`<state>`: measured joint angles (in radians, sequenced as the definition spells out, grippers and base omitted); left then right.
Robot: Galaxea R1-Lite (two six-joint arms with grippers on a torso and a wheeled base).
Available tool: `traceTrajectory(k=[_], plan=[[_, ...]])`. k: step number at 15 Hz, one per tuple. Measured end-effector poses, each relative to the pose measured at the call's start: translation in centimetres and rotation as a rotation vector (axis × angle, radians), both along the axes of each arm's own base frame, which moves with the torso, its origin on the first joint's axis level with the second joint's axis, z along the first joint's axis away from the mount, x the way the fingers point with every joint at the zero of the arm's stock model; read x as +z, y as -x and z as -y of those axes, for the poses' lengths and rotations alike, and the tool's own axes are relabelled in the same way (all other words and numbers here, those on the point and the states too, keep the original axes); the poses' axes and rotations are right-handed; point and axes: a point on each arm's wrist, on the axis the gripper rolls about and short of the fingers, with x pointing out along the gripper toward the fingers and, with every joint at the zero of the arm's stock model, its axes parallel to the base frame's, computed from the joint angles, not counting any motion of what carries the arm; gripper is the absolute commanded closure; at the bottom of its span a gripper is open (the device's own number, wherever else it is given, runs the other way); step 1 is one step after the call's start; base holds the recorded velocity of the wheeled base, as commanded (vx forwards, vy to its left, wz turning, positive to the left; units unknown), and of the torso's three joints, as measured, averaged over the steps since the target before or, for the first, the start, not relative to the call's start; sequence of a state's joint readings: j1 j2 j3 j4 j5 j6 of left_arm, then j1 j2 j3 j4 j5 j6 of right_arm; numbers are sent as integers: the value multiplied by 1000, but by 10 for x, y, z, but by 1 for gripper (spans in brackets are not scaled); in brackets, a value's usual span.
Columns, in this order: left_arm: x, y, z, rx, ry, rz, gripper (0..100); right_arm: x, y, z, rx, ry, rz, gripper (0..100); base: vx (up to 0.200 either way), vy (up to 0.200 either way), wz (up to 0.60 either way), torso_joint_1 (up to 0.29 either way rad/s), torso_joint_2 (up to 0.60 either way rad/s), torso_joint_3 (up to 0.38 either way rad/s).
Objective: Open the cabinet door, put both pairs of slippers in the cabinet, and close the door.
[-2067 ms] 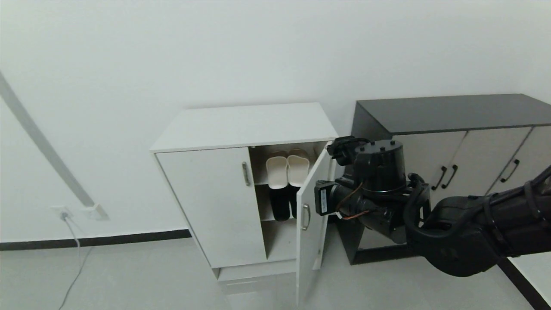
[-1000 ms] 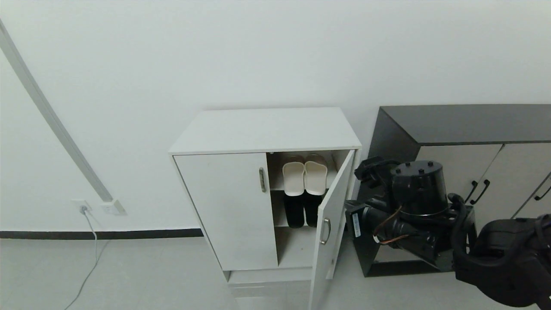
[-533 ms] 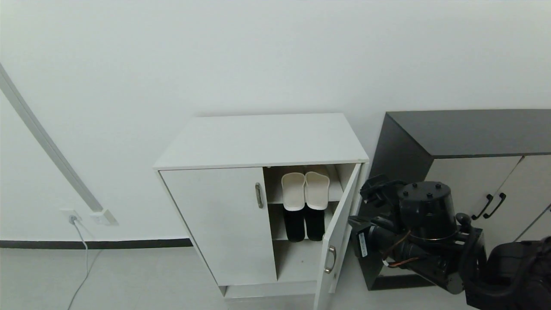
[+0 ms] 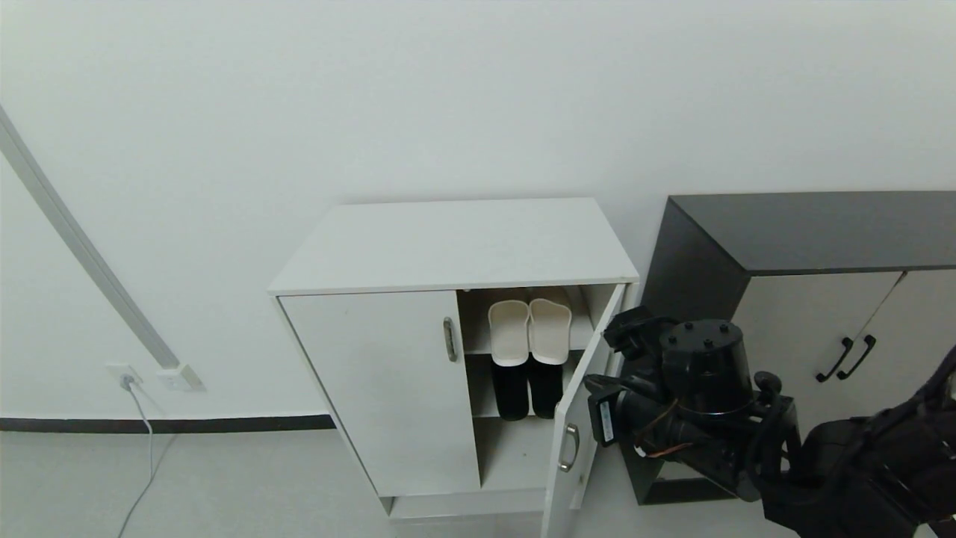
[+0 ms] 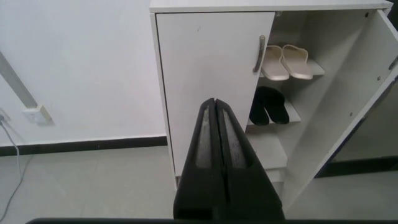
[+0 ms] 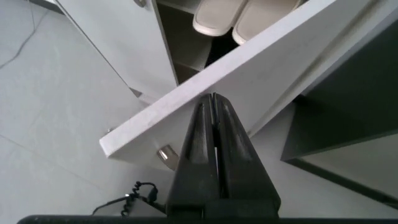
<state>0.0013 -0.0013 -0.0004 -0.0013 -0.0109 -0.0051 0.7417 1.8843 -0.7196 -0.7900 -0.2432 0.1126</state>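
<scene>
The white cabinet has its left door closed and its right door standing partly open. A pair of white slippers rests on the upper shelf, heels outward, and a pair of black slippers on the shelf below. My right arm sits just outside the open door, near its handle. My right gripper is shut, its tips at the door's outer face. My left gripper is shut and empty, held low in front of the closed left door, apart from it.
A dark sideboard with pale doors stands right beside the cabinet, close behind the open door. A wall socket with a hanging cable is at the far left. Bare grey floor lies in front of the cabinet.
The head camera has shifted, so the whole scene sits differently. In the last half second my right arm has moved left, closer to the open door's outer face; the door's angle looks about the same.
</scene>
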Motion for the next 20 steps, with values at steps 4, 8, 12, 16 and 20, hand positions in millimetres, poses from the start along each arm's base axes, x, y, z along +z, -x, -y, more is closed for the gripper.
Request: traceTrajectory(k=[4, 8, 12, 16, 20], plan=[[0, 0, 0, 0, 1, 0, 100, -5, -15, -12, -2, -10, 5, 100, 0, 0, 0, 0, 0, 0], [0, 0, 0, 1, 1, 0, 100, -9, -32, -27, -5, -21, 17, 100, 0, 0, 0, 0, 0, 0], [0, 0, 0, 1, 1, 0, 100, -19, -56, -40, -21, -30, 28, 100, 0, 0, 0, 0, 0, 0], [0, 0, 0, 0, 1, 0, 100, -29, -87, -48, -55, -42, 46, 100, 0, 0, 0, 0, 0, 0], [0, 0, 0, 1, 1, 0, 100, -35, -102, -52, -68, -32, 41, 100, 0, 0, 0, 0, 0, 0]])
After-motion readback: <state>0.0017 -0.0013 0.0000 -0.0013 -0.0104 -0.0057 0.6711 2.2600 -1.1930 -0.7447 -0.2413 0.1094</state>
